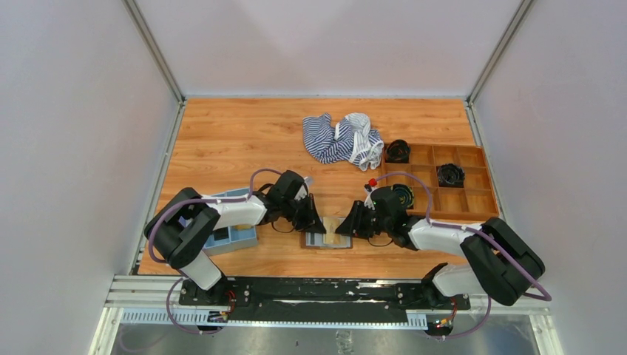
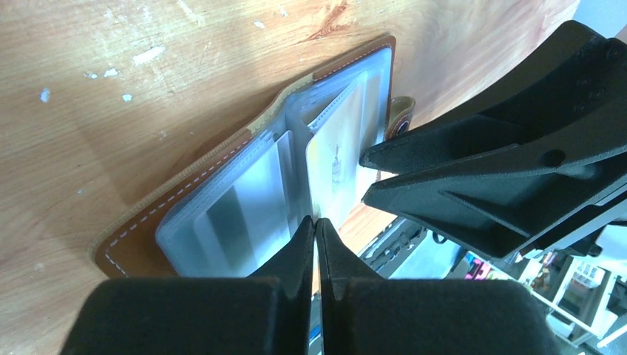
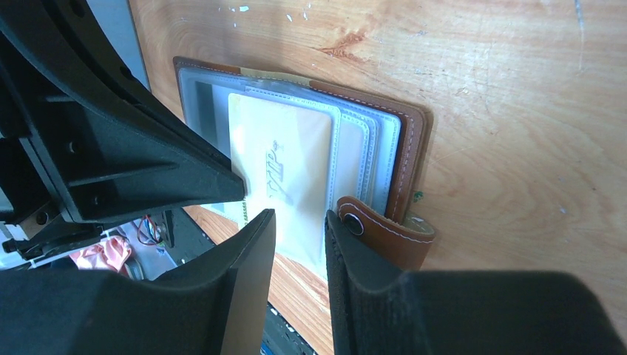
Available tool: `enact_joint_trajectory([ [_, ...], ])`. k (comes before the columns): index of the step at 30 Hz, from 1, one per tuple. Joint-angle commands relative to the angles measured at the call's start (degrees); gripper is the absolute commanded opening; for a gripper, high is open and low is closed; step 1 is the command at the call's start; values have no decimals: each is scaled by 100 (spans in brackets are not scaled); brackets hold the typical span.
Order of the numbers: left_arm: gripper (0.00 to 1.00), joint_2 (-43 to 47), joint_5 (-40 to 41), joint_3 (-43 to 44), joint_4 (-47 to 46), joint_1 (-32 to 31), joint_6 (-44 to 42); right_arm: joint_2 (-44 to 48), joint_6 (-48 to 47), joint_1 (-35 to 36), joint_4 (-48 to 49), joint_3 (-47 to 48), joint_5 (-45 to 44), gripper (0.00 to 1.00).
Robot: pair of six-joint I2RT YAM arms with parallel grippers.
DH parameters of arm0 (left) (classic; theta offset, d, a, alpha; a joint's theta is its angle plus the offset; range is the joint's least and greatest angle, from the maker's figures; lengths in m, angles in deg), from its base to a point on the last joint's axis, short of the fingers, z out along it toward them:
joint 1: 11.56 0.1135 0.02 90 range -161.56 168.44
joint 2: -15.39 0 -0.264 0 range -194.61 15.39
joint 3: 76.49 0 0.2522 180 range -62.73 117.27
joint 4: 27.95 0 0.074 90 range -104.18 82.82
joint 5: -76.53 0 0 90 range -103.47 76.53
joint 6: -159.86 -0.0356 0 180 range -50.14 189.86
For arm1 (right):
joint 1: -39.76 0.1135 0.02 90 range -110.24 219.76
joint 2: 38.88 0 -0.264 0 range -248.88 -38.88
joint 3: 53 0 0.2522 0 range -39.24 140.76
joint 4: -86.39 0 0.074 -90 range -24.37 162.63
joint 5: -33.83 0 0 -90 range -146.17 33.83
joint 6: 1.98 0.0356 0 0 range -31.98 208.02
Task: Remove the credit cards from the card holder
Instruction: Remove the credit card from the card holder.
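Left gripper [image 2: 316,222] is clenched tight. Its two black tips meet at the lower edge of the clear pocket leaves [image 2: 266,177], right beside the pale yellowish card [image 2: 336,159]. Whether a sliver of sleeve or card is pinched between them, I can't make out. Facing it, the right gripper [image 3: 299,218] stands partly apart and holds nothing. Its fingers sit either side of the lower end of that same card, which looks to be poking out of its pocket towards the bottom of the right wrist view.

The small brown leather bifold card holder [image 1: 326,238] lies spread open on the wooden surface [image 1: 244,140], low in the middle of the overhead view, between the two arms. A greyish card [image 2: 225,222] with a dark stripe sits deep in a pocket at lower left of the left wrist view.

I'd say they're on the first card, with one arm steadying and the other about to draw. Next, the right jaws need to close on the holder and keep it pinned while the left gripper slides the card straight out.
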Motion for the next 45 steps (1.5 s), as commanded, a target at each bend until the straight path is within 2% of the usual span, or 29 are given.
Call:
enact_joint_trajectory([
  [1, 0, 25, -108, -107, -46, 38, -19, -132, -85, 70, -327, -110, -229, 35],
  [6, 0, 170, -174, -190, -46, 91, -68, -174, -77, 75, -382, -100, -272, 35],
  [15, 0, 726, -353, -578, 21, 544, -151, -315, -40, 73, -480, -124, -365, 33],
  [18, 0, 905, -100, -350, 858, 592, -496, -311, 25, 65, -440, -185, -389, 33],
  [23, 0, 1306, 936, 637, 2858, 592, -1367, -265, 12, 61, -469, -186, -396, 32],
  [26, 0, 1550, 1425, 1084, 3576, 586, -1661, -271, -3, 68, -480, -154, -407, 32],
  [38, 0, 2309, 1626, 1709, 4417, 693, -1976, -293, -55, 61, -548, -46, -363, 32],
  [41, 0, 2523, 1590, 1818, 4831, 1086, -2262, -310, -76, 67, -555, -42, -363, 32],
  [45, 0, 3039, 1432, 1763, 5176, 1920, -2549, -368, -76, 65, -495, -41, -319, 32],
])
